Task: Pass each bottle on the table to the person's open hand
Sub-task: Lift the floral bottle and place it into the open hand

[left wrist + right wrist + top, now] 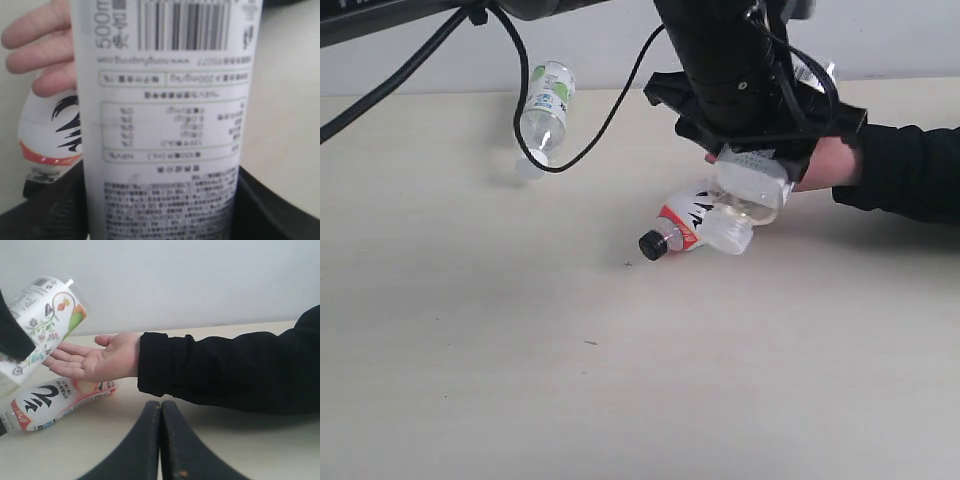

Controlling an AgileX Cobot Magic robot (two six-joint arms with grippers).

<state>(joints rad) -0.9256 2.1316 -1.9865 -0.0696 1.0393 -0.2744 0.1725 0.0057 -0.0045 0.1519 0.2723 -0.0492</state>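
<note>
My left gripper (756,152) reaches across to the right and is shut on a floral-labelled bottle (750,190), whose printed white label (165,125) fills the left wrist view. It hangs just above the person's open hand (95,360), palm up, which the arm mostly hides in the exterior view. Under the hand's fingers (40,50) a black-capped bottle with a red-white label (682,232) lies on the table (620,380). A green-labelled, white-capped bottle (546,108) lies at the back left. My right gripper (161,407) is shut and empty, well above the table near the black sleeve (225,370).
The person's black-sleeved forearm (910,170) stretches in from the right edge. Black cables (525,90) hang over the green-labelled bottle. A pale wall runs along the table's far edge (440,94).
</note>
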